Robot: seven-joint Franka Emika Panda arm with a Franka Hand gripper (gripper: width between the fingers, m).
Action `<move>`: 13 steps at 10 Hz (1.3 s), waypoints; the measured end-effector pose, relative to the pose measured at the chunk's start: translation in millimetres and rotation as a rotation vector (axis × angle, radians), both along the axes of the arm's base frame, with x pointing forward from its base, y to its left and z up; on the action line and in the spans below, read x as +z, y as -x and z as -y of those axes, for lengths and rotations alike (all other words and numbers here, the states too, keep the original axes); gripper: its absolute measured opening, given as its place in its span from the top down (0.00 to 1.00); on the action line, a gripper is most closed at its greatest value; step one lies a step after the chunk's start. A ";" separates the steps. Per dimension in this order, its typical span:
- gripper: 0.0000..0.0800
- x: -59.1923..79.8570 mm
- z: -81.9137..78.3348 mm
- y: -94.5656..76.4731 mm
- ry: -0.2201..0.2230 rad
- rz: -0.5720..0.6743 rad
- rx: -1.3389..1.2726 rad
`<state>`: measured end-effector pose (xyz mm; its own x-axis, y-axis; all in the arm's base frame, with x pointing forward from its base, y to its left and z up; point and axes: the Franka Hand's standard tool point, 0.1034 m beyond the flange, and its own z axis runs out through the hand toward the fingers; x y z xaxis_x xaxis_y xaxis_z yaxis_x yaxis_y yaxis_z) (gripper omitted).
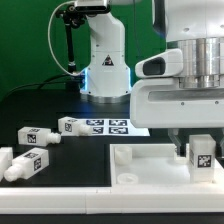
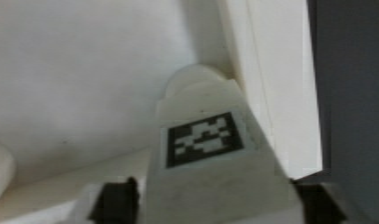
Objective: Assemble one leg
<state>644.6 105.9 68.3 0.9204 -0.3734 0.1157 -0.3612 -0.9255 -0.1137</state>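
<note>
My gripper [image 1: 200, 150] is closing on a white leg [image 1: 201, 156] with a black-and-white tag that stands upright over the right corner of the large white square panel [image 1: 150, 165]. In the wrist view the leg [image 2: 207, 150] fills the space between my two dark fingers [image 2: 118, 200], close against the panel's raised rim [image 2: 275, 80]. Four more legs lie on the dark table at the exterior view's left: one, one [image 1: 35, 136], one [image 1: 70, 125] and one [image 1: 22, 164] nearest the front.
The marker board [image 1: 110, 126] lies flat behind the panel. The robot's white base [image 1: 105, 60] stands at the back. The table's pale front edge [image 1: 60, 200] runs along the front.
</note>
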 end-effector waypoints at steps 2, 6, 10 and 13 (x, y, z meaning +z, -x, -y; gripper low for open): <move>0.64 -0.5 -0.4 0.2 -0.018 -0.008 -0.121; 0.64 -1.9 3.3 3.0 -0.107 -0.062 -0.846; 0.64 -1.7 -1.0 6.1 -0.177 -0.089 -1.298; 0.39 -1.7 1.0 4.3 -0.134 -0.057 -0.996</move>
<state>640.3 104.9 66.6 0.1845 -0.9827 -0.0185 -0.9717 -0.1796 -0.1531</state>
